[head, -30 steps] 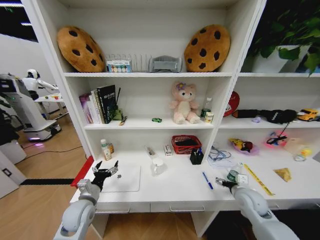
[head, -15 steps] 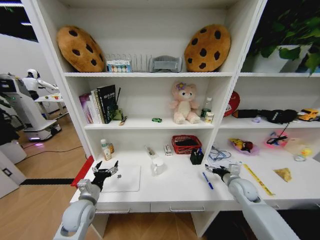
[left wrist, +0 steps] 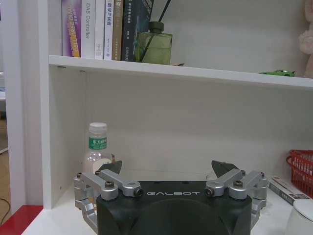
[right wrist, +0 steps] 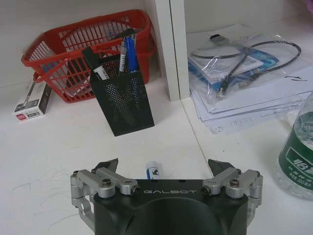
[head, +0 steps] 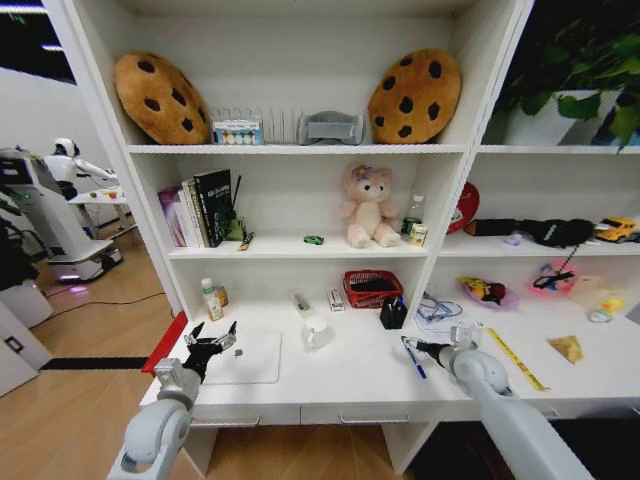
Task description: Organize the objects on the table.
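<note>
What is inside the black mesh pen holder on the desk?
The pen holder holds a blue pen and a black-capped marker. Their lower ends are hidden behind the mesh.

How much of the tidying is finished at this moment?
Nothing looks tidied yet. In hand: the right pincer, open, hovers over the blue pen near the mesh pen holder. Left: laptop and bottle; the left pincer waits open over the laptop.
</note>
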`<state>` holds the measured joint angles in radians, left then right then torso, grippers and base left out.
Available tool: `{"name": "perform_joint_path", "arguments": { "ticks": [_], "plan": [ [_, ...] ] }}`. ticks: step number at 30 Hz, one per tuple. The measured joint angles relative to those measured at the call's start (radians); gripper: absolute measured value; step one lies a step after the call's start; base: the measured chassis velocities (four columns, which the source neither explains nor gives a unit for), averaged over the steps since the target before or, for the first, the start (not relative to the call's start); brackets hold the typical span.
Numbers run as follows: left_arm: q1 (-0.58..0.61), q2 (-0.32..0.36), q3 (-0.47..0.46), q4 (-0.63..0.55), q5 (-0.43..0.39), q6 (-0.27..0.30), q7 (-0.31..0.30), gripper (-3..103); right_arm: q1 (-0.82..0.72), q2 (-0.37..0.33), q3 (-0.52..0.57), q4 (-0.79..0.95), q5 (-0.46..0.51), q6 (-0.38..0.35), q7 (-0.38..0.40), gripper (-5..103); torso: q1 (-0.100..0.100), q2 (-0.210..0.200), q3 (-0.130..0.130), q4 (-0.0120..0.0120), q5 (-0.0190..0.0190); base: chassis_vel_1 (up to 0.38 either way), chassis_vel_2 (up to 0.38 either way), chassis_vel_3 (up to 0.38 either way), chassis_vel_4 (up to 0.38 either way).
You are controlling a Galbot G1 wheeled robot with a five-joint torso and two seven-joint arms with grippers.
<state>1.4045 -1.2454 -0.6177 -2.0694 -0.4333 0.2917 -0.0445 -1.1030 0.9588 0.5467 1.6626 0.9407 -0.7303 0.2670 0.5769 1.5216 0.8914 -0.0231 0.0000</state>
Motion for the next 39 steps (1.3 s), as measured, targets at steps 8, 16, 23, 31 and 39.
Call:
{"name": "perform_joint_path", "arguments": {
  "ticks": [8,16,23,31,39],
  "plan": [
    [0.0,0.0,0.0,0.0,0.0,0.0,0.0,100,0.053,-0.026,-0.036,-0.092,-0.067,-0.008,-0.119,100,0.0,0.0,0.0,0.0,0.0001,0.0,0.0,0.0,0.0],
    [0.0,0.0,0.0,0.0,0.0,0.0,0.0,100,0.093,-0.017,-0.092,-0.133,-0.096,-0.008,-0.126,100,0.0,0.0,0.0,0.0,0.0,0.0,0.0,0.0,0.0],
    [0.0,0.0,0.0,0.0,0.0,0.0,0.0,100,0.127,-0.012,-0.123,-0.172,-0.098,-0.007,-0.122,100,0.0,0.0,0.0,0.0,0.0,0.0,0.0,0.0,0.0],
    [0.0,0.0,0.0,0.0,0.0,0.0,0.0,100,0.142,-0.01,-0.147,-0.185,-0.102,-0.006,-0.115,88,0.0,0.0,0.0,0.0001,0.0,0.0,0.0,0.0,0.0],
    [0.0,0.0,0.0,0.0,0.0,0.0,0.0,100,0.134,-0.007,-0.152,-0.169,-0.103,-0.005,-0.101,77,0.0,0.0,0.0,0.0,-0.0001,0.0,0.0,0.0,0.0]
  ]
}}
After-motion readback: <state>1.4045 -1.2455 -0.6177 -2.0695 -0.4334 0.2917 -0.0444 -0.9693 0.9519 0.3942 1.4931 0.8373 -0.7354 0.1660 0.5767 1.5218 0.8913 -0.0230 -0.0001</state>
